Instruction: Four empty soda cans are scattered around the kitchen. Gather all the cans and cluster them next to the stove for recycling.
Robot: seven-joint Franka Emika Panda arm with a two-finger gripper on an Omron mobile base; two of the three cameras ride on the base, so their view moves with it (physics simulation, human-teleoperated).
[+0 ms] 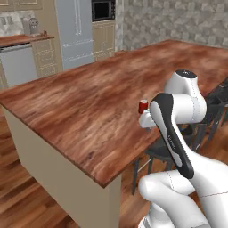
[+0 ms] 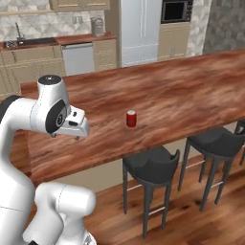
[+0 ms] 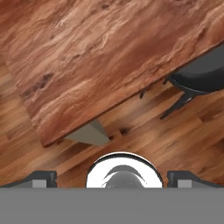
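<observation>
Now arm folded, gripper (image 2: 78, 137) spread wide, empty, pointing down nr island (image 2: 191, 95), red can (image 2: 131, 118) apart.

Long wooden island counter (image 2: 182, 91) across the middle of the kitchen, reddish grain, pale side panels below. Dark stools (image 2: 149, 165) tucked along its near edge, on plank wood floor (image 2: 191, 220). Beyond the island: pale fridge (image 2: 141, 31), built-in black oven (image 2: 176, 10) just beside it, beige cabinets (image 2: 28, 64), white dishwasher (image 2: 79, 58), black sink (image 2: 28, 42) farther along. Grey stone wall (image 1: 178, 20) behind the island's far end
</observation>
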